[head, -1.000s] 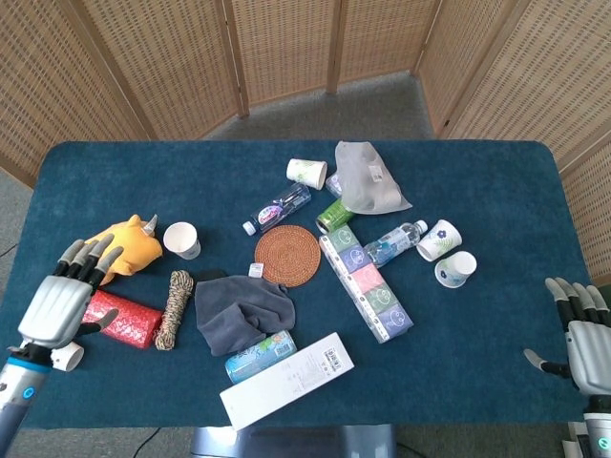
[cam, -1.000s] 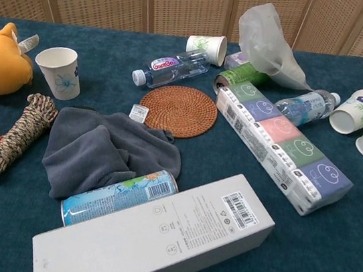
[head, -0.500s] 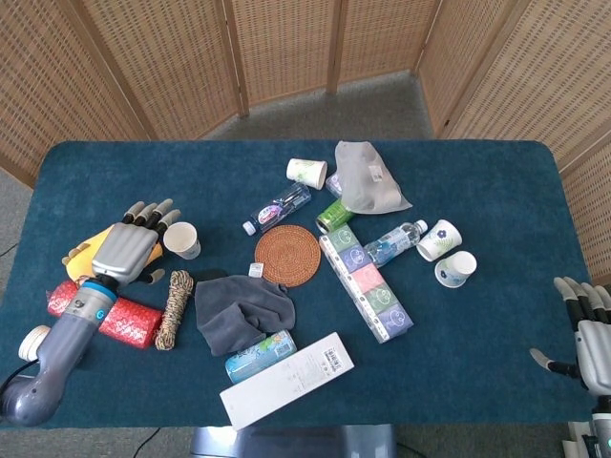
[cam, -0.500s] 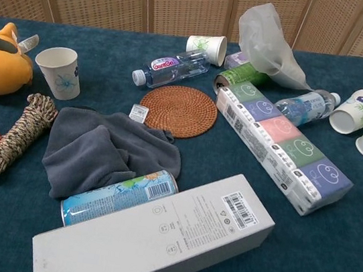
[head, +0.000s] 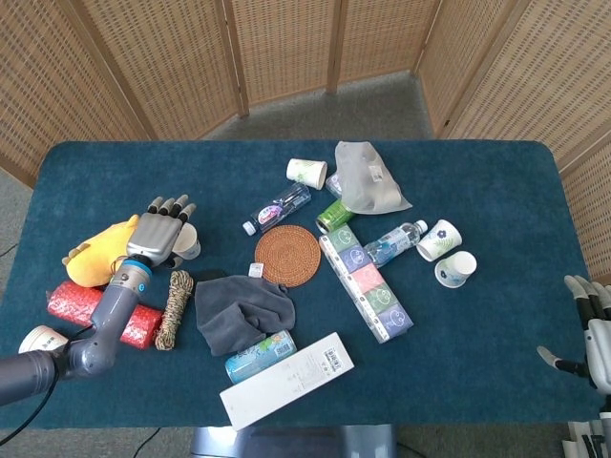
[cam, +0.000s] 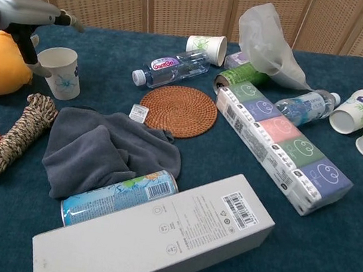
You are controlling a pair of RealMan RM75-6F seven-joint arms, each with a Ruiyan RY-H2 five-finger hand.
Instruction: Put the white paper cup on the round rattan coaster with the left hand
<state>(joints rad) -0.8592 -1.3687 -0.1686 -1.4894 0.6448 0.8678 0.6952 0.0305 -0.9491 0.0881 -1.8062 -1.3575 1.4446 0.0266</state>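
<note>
An upright white paper cup (cam: 58,71) with a blue flower print stands at the table's left; in the head view only its right side (head: 190,244) shows past my hand. My left hand (head: 158,230) hovers over the cup's left side with fingers straight and apart, holding nothing. In the chest view the left hand (cam: 24,11) is above and left of the cup, its thumb hanging beside the rim. The round rattan coaster (head: 287,255) (cam: 178,110) lies bare at mid-table, right of the cup. My right hand (head: 596,336) is spread and holds nothing at the front right edge.
A yellow plush toy (head: 98,255), rope coil (head: 174,296) and red pack (head: 107,317) lie around the left arm. A grey cloth (head: 243,307), can (head: 260,355), white box (head: 286,380), tissue pack (head: 366,284), bottles (head: 277,208) and other cups (head: 305,172) (head: 449,253) surround the coaster.
My left hand has travelled from the front left edge up and right across the plush toy to the upright cup. The right hand has barely moved.
</note>
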